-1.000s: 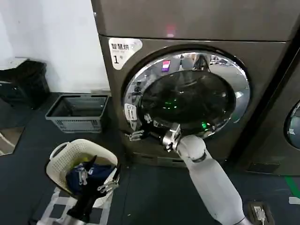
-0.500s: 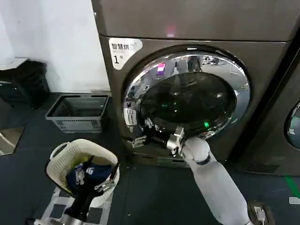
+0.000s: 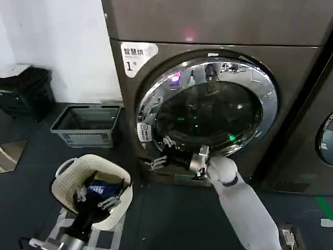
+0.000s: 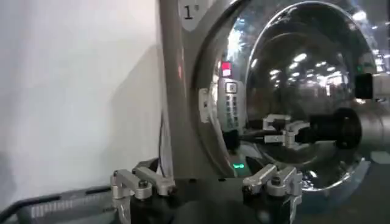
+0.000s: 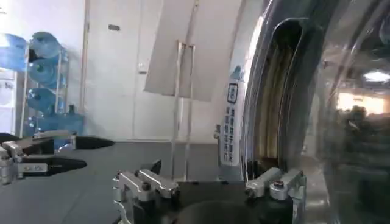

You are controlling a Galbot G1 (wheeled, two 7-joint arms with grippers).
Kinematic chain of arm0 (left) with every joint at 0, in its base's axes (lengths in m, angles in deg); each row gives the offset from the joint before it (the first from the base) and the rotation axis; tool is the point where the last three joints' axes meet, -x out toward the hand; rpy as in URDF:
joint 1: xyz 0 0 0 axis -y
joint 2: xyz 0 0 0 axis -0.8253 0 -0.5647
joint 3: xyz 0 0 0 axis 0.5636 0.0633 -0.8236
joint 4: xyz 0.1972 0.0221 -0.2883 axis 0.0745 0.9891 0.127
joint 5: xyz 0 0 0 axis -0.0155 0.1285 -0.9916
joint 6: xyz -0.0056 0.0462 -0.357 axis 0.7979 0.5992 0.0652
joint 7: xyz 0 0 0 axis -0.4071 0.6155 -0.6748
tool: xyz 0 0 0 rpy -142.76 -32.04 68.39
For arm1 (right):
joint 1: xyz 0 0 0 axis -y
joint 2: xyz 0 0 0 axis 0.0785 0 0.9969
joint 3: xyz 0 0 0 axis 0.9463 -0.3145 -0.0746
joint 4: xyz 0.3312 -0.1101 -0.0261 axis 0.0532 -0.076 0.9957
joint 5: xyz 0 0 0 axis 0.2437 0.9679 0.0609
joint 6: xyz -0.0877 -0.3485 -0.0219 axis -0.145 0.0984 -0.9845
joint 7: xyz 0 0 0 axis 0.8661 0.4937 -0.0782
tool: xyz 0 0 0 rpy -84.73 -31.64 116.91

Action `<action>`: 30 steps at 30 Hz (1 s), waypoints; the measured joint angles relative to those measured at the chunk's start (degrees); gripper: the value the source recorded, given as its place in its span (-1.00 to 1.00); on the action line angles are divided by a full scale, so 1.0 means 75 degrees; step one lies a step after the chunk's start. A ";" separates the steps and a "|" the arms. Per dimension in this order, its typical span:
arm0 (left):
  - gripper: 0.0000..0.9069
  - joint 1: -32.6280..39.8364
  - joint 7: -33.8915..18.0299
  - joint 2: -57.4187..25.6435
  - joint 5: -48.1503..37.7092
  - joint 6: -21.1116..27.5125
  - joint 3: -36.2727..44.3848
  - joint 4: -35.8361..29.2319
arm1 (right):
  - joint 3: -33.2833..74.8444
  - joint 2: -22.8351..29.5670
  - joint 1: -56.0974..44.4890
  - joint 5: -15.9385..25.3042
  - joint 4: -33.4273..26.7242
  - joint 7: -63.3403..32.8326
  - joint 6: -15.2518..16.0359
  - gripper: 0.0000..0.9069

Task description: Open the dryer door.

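Dark flooring runs under a white wall and one bronze-grey dryer (image 3: 218, 31) marked "1", with the edge of a second, darker machine (image 3: 325, 138) at 3 o'clock. One dryer door (image 3: 208, 107) fills the middle of the head view; its chrome rim stands slightly proud of the front on the 9 o'clock side, so the door looks just cracked rather than swung wide. The right gripper (image 3: 158, 161) reaches in from 5 o'clock and sits at the door's lower-left rim, near 7 o'clock on the ring, fingers spread apart and clamped on nothing — the right wrist view shows the door's free edge (image 5: 274, 103) just beyond its fingertips. That edge runs roughly upright, with the hinge judged to be on the far 3 o'clock side, so the pull would go outward and across. The right arm is plainly nearer. The left gripper (image 3: 96, 195) hangs low at 7 o'clock over one cream basket (image 3: 65, 179), fingers apart, holding nothing. One grey crate (image 3: 86, 125) sits by the wall.
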 joint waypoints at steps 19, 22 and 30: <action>1.00 0.0740 0.1252 -0.0446 -0.1492 0.0503 -0.1132 0.0365 | 0.0130 -0.0169 -0.0036 -0.0405 -0.0040 0.0860 -0.0235 1.00; 1.00 0.0835 0.1324 -0.0536 -0.1601 0.0485 -0.1319 0.0455 | 0.0146 -0.0227 -0.0054 -0.0537 -0.0032 0.1100 -0.0191 1.00; 1.00 0.1129 0.1510 -0.0800 -0.2000 0.0310 -0.1546 0.0741 | 0.0151 -0.0375 -0.0094 -0.0760 0.0019 0.1632 -0.0152 1.00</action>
